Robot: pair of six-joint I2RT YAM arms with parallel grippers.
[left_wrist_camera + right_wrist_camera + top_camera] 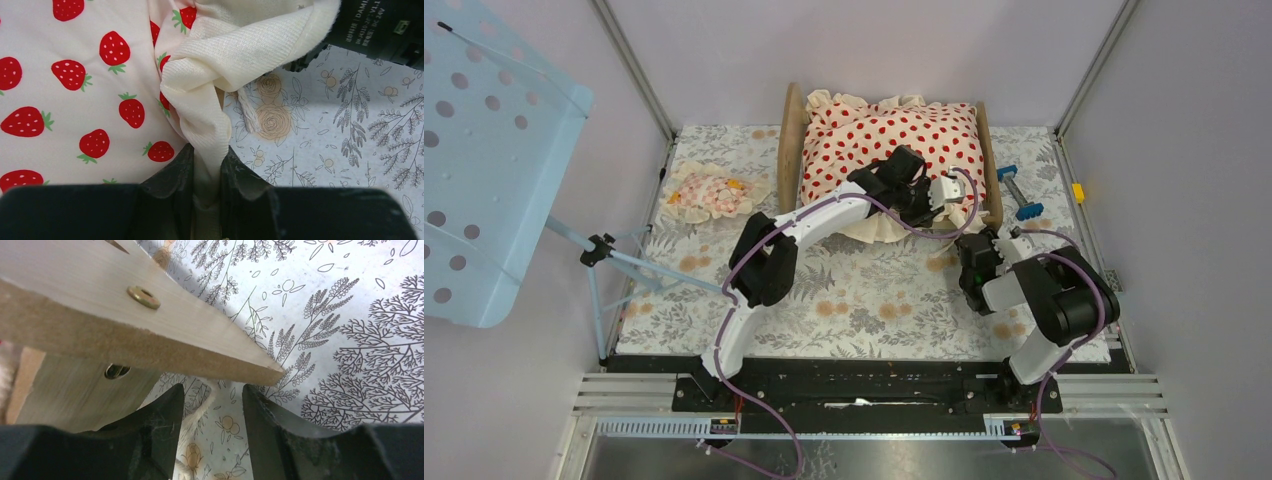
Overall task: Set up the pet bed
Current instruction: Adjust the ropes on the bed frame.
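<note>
Over pet bed [790, 145], left gripper [207, 167] pinching blanket [235, 45]

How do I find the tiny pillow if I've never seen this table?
Look at the wooden pet bed at the far edge of the flowery mat. Just left of it, alone on the mat, lies the little pillow. It is pinkish with a pale frill, far smaller than the red-strawberry cushion on the bed.
</note>
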